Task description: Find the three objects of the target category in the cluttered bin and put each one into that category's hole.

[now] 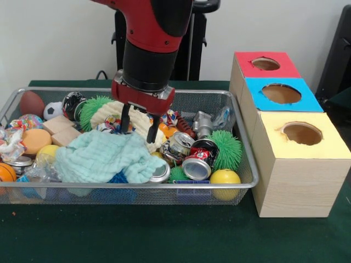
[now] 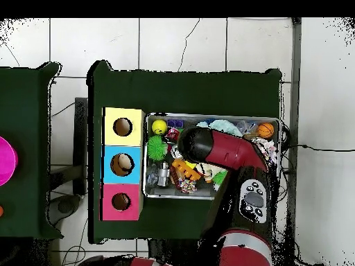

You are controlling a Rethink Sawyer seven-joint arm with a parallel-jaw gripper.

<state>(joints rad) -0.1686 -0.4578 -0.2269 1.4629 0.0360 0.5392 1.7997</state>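
Three holes: three round openings are being offered by the row of wooden boxes beside the bin, a yellow-topped box (image 1: 301, 143) nearest, a blue-topped box (image 1: 281, 94) in the middle and a red-topped box (image 1: 266, 64) farthest in the front view.
Target category: it is not being shown by the pictures; crushed metal drink cans are being judged the likeliest set, since several are lying together.
Gripper: the black two-fingered gripper (image 1: 139, 124) on the red and black arm is being held with its fingers apart, nothing clamped between them, tips pointing straight down.
Below the gripper: a pale mint-green waffle cloth (image 1: 100, 158) and a cream ribbed cloth are being hovered over, with the tips just above the cloth's upper edge.
Cans: a red crushed can (image 1: 199, 162) and a silver crushed can (image 1: 178, 143) are lying towards the box side of the gripper, near but apart from it, in the wire mesh bin (image 1: 241, 137).
Long axis: the red can's open end is being turned towards the front camera, so its length is judged to run front to back across the bin.
Next move: a sideways shift towards the boxes is being called for before any descent.
Overhead view: the gripper is being hidden by the arm (image 2: 222, 149).
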